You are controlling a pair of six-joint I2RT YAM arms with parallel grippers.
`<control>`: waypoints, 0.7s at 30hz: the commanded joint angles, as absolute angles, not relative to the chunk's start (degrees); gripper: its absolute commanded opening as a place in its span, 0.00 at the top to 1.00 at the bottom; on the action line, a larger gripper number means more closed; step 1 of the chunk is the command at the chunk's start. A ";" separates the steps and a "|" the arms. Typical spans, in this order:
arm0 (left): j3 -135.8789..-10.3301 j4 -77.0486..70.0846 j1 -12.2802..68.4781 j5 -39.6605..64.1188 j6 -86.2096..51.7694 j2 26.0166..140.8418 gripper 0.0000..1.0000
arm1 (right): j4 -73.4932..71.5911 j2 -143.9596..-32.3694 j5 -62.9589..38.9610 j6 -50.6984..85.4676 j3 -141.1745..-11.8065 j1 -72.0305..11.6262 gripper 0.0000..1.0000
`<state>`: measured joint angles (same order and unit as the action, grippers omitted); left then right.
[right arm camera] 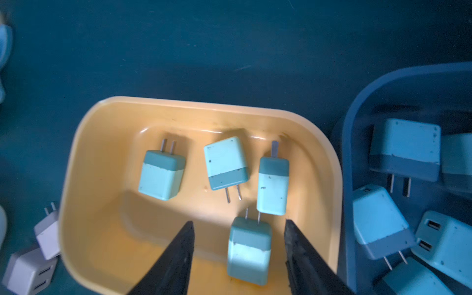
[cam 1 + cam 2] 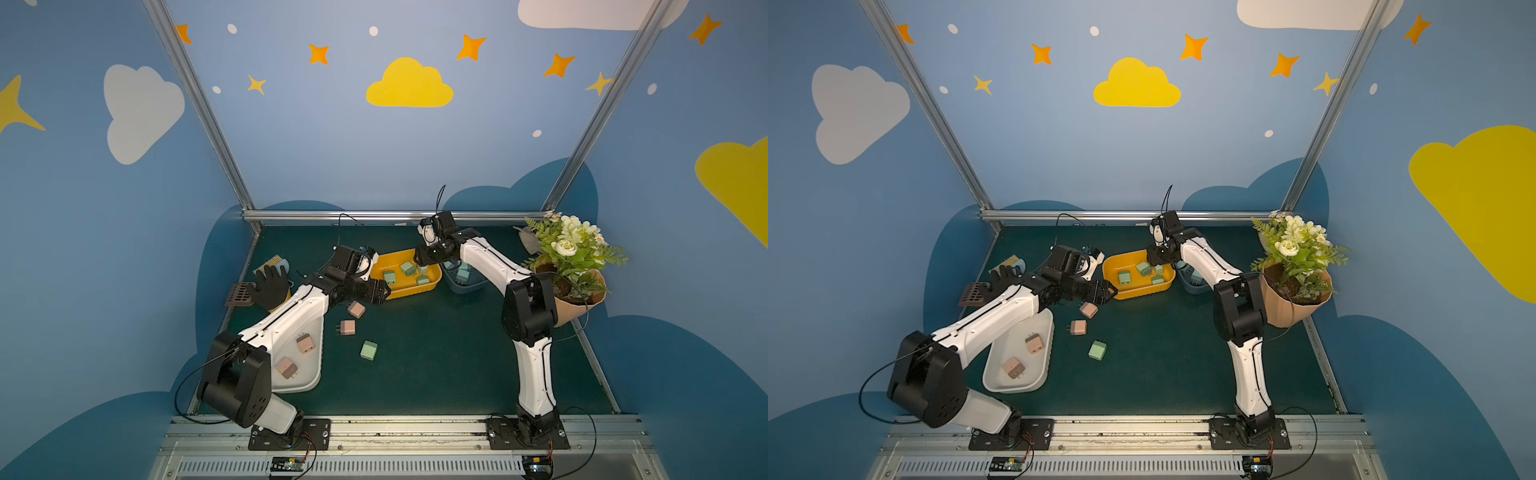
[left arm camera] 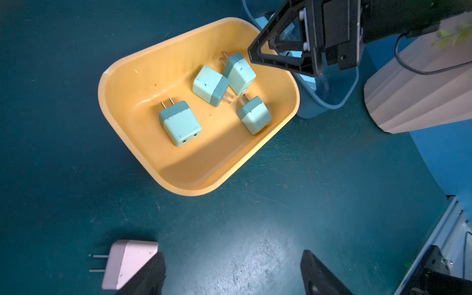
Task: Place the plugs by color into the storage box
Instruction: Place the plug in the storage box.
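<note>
My right gripper (image 1: 238, 221) parted over the yellow bin (image 1: 204, 103), green plug (image 1: 249, 252) lying between the jaws untouched — my left gripper (image 3: 232, 254) wide apart, pink plug (image 3: 130, 265) beside one finger

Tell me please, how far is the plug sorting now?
Done: yellow bin holds four green plugs, white bin two pink plugs, blue bin several green plugs. In hand: nothing; left gripper and right gripper are open. Left: two loose pink plugs and one loose green plug on the mat.

Glossy plastic tub (image 3: 204, 166), seemingly matt plugs (image 3: 181, 122)
</note>
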<state>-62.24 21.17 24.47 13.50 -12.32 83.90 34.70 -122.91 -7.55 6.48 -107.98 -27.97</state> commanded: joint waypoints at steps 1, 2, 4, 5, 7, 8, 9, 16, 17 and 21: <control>-60.08 22.84 24.35 15.15 -14.97 81.08 0.17 | 35.43 -118.11 -8.94 7.17 -105.84 -30.15 0.43; -59.63 23.40 24.36 15.16 -15.43 80.30 0.17 | 35.27 -117.29 -9.26 7.04 -105.21 -30.67 0.43; -58.76 24.76 24.39 14.90 -16.32 78.30 0.17 | 35.24 -115.87 -9.91 6.93 -104.19 -31.92 0.43; -58.34 25.35 24.45 14.61 -16.77 77.41 0.17 | 35.53 -115.38 -10.23 7.01 -103.92 -32.39 0.43; -56.62 26.18 24.46 13.77 -17.78 74.97 0.18 | 36.13 -114.25 -11.28 7.10 -103.30 -33.79 0.43; -56.00 26.57 24.49 13.73 -18.27 73.96 0.18 | 36.29 -113.72 -11.81 7.11 -102.90 -34.37 0.43; -55.00 26.99 24.58 11.92 -18.73 72.81 0.18 | 36.36 -113.11 -12.59 6.99 -102.24 -35.08 0.42; -50.50 33.69 24.61 8.09 -21.42 66.29 0.19 | 31.80 -111.17 -20.39 7.01 -96.57 -40.22 0.42; -49.67 34.56 24.68 7.61 -21.80 65.16 0.19 | 31.77 -111.25 -21.16 7.29 -96.54 -40.89 0.42; -45.37 35.94 24.72 6.68 -23.79 59.42 0.19 | 31.12 -111.12 -22.27 7.28 -95.95 -44.17 0.42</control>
